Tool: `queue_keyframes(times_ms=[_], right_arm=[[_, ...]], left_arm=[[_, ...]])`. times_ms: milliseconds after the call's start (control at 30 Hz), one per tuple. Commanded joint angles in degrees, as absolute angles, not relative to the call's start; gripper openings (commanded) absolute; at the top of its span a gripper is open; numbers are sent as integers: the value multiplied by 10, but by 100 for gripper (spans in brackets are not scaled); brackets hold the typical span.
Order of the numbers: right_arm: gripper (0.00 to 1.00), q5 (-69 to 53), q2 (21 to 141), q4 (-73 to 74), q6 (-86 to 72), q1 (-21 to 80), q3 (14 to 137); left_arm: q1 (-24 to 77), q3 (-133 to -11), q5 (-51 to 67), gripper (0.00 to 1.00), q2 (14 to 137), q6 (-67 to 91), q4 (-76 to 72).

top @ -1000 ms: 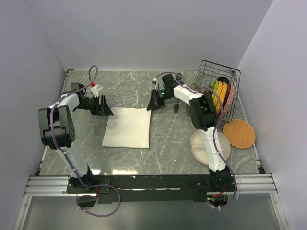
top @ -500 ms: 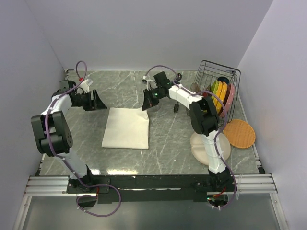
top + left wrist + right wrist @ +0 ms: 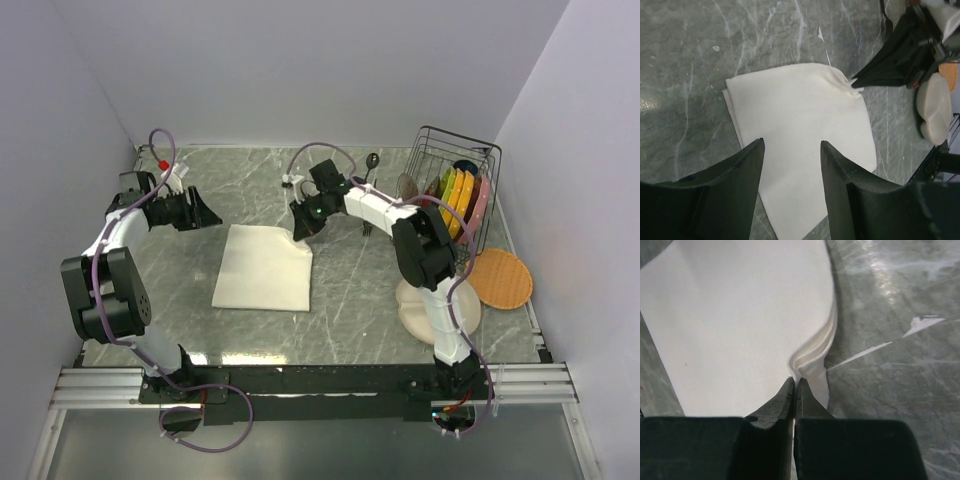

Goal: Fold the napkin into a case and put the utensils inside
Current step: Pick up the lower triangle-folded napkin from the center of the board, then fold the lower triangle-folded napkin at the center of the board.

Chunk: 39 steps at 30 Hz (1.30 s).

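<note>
Grey marbled worktop (image 3: 350, 290). Folded cream napkin (image 3: 262, 268) at centre-left. Spoon (image 3: 371, 161) near far edge; fork (image 3: 366, 229) right of napkin. Wire rack (image 3: 440, 135) with upright plates (image 3: 462, 195) far right. Beige plate (image 3: 410, 300) and orange plate (image 3: 498, 278) in front of rack.

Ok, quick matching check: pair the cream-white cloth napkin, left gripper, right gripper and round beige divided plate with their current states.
1 cream-white cloth napkin
2 left gripper
3 right gripper
4 round beige divided plate

A open, holding nothing
B partly hidden under the right arm
C shut, pinching a cloth corner
D lying flat, folded

Pairs: 1-D; 2-A; 3-C; 4-B
</note>
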<state>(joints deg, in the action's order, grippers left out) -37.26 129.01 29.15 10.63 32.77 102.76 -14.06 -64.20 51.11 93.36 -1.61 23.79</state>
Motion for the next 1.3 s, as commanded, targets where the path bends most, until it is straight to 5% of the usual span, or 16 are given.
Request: queue_keyframes(times_ms=[0, 1267], right_arm=[[0, -361, 1212, 280, 191, 360, 999], [0, -409, 1048, 244, 866, 439, 701]], left_arm=[[-149, -641, 509, 54, 916, 19, 208], [-135, -648, 484, 54, 902, -38, 248]])
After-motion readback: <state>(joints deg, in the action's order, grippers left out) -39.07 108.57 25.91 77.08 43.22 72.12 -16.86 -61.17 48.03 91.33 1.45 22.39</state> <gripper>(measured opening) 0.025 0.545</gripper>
